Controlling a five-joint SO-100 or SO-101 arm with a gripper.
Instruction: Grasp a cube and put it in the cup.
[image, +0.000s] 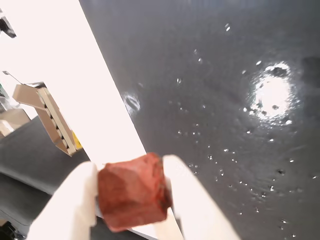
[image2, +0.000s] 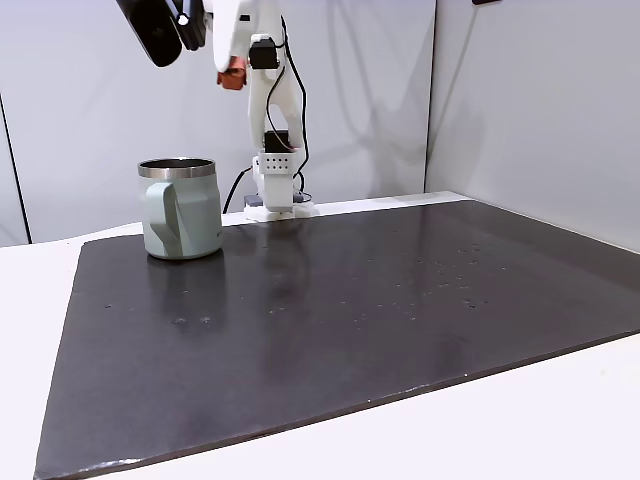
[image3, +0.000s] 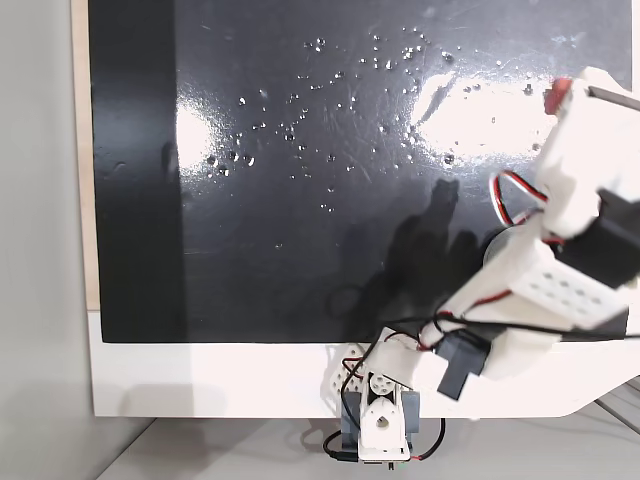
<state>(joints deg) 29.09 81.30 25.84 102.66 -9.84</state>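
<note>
Wrist view puts the tool (image: 131, 192) right up close, its two white fingers (image: 75, 200) clamped on the reddish-brown cube (image: 132, 192), with the dark mat (image: 215, 100) far below. From a fixed view at the table's front edge, the mat (image2: 330, 320) stretches back to the sage-green cup (image2: 180, 208) standing upright near its far left corner, and further back the white arm (image2: 268, 120) rises from its base, carrying the cube (image2: 233, 77) high above and a little right of the cup
</note>
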